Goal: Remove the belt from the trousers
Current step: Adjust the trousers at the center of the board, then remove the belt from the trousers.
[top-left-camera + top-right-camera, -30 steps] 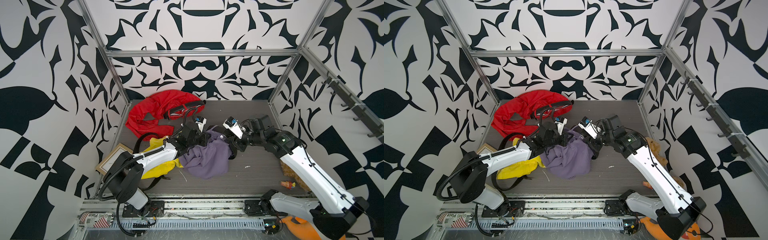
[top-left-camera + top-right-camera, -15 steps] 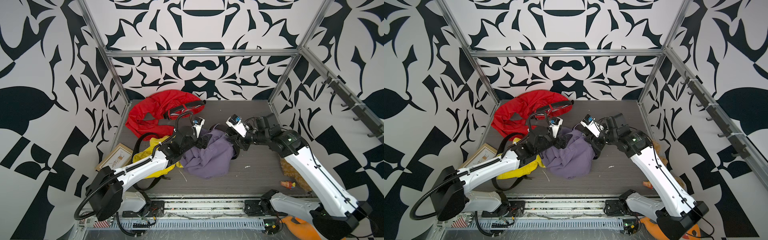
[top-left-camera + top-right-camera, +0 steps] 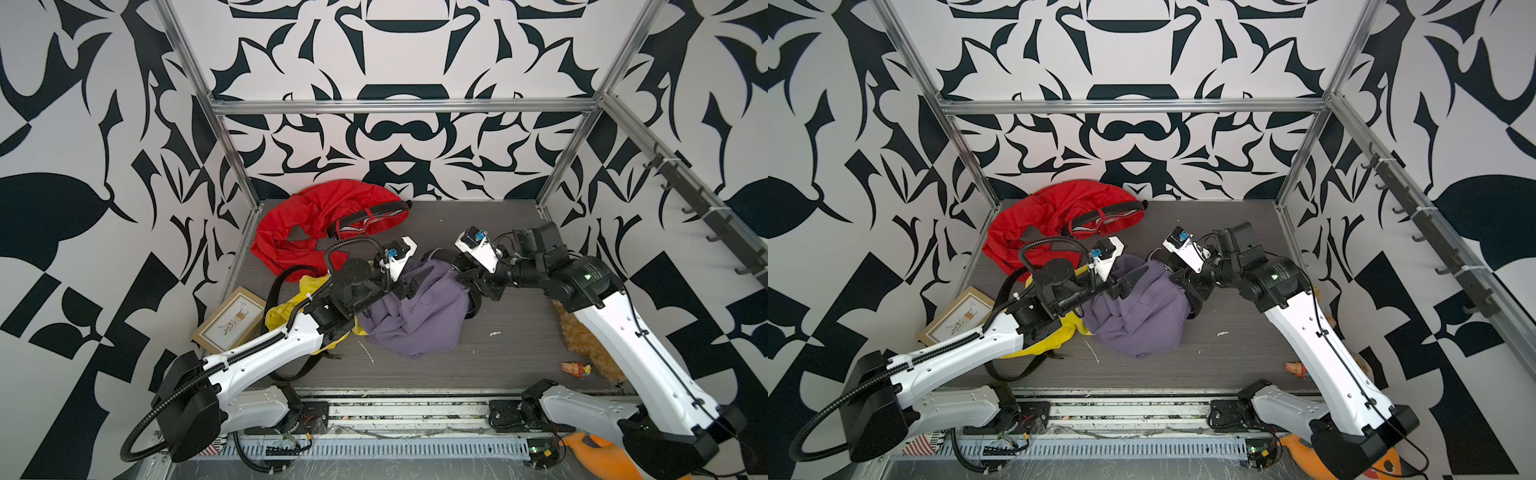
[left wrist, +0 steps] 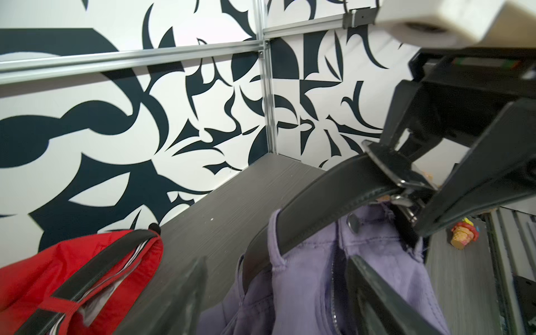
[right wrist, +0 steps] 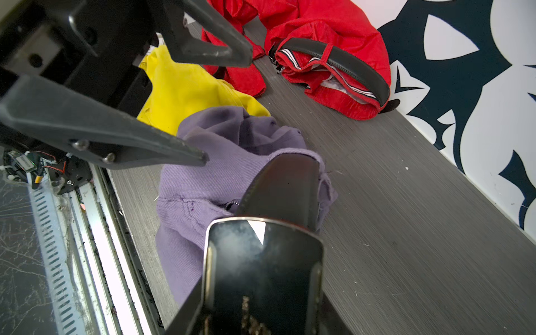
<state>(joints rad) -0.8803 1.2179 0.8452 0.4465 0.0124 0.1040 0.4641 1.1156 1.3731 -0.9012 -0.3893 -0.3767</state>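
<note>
Left wrist view: the right end effector (image 4: 406,185) clamps the buckle end of the black leather belt (image 4: 333,197), holding it raised and taut, probably so it slides through the loops of the purple denim trousers (image 4: 304,290) heaped on the grey bench (image 4: 232,203). Nearby, the left end effector (image 5: 227,108) gapes wide and empty.

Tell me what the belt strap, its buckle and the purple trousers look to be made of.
Belt strap: probably leather or a look-alike, smooth black with a soft sheen and a line along its edge.
Buckle: metal by its look, a glossy dark plate in a bright silvery frame that mirrors light.
Purple trousers: likely cotton twill, denim-like and matte; diagonal weave and seam stitching show.
</note>
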